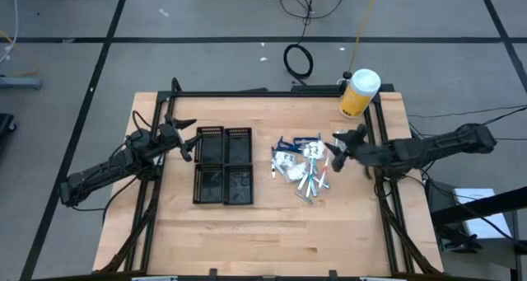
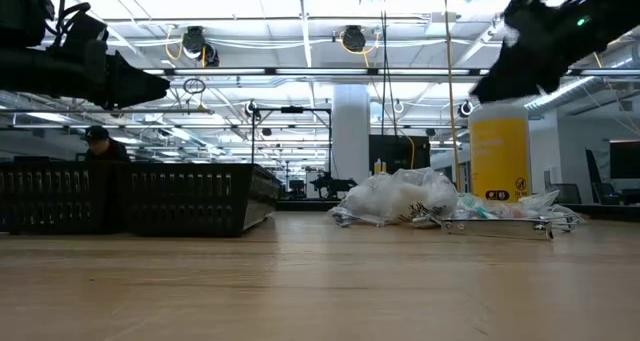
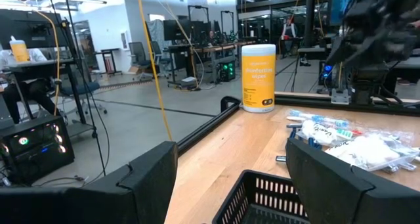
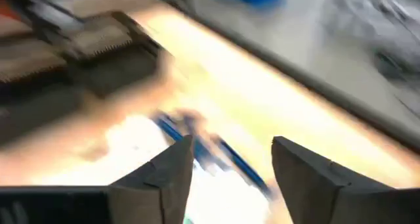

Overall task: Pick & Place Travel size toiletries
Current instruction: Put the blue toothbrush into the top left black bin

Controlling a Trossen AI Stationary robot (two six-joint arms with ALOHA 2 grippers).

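The travel size toiletries (image 1: 300,164) lie in a loose pile right of the table's middle: white-clear packets, blue pieces and thin sticks. They also show in the low view (image 2: 440,203) and the left wrist view (image 3: 348,138). The black four-compartment tray (image 1: 223,165) sits left of the pile. My right gripper (image 1: 337,147) hovers open just right of the pile, above the table; its wrist view (image 4: 230,161) is blurred, with blue pieces below the fingers. My left gripper (image 1: 186,141) hovers open at the tray's far left corner, empty.
A big yellow jar with a white lid (image 1: 358,93) stands at the table's far right corner, close behind my right arm. A black frame rail (image 1: 272,92) runs along the far edge. Bare wood (image 1: 272,231) lies toward the near edge.
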